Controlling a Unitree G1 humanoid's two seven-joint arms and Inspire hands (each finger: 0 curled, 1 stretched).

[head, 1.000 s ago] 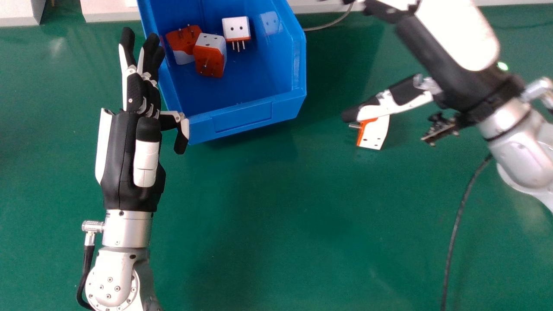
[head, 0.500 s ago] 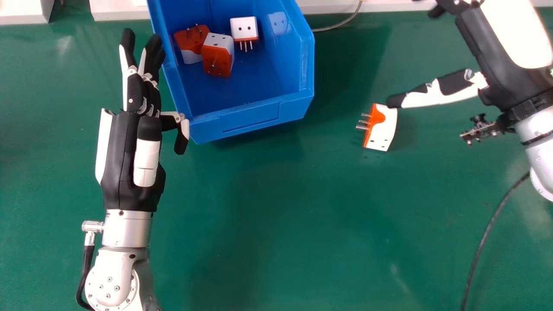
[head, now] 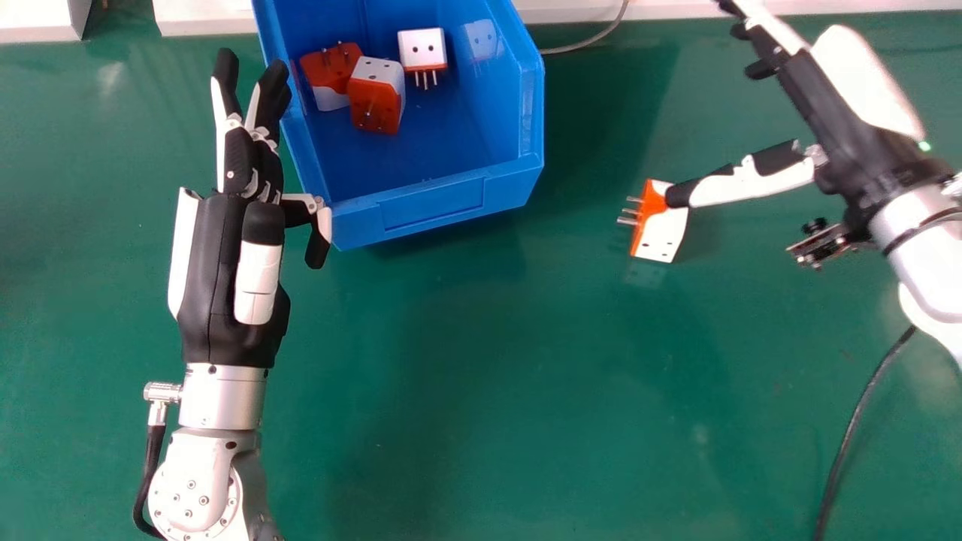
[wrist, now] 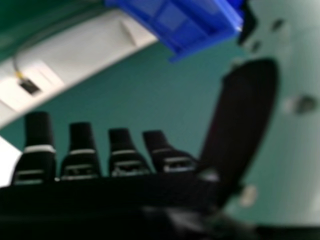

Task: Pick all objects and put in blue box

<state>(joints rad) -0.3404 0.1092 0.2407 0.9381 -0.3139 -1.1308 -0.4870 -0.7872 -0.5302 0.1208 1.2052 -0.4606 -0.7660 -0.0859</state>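
Open, with its fingers stretched toward the far left and its thumb held well apart from them, the right robot hand (head: 860, 146) is over the right side of the green table (head: 466, 391). Its thumb tip overlaps the far right corner of an orange-and-white plug adapter (head: 665, 231); whether the two touch, one cannot tell. That adapter lies on the table to the right of the blue box (head: 432, 208), its metal prongs pointing left. Inside the box are three more: an orange one with a white part (head: 334, 68) by the left wall, an orange block with a white top (head: 376, 104) just beside it, and a mostly white one (head: 422, 48) farther right, prongs toward the near side. The left robot hand (head: 225, 263) is beside the box's left wall, fingers extended toward the far side. A dark cable (head: 857, 421) runs along the table's near right.
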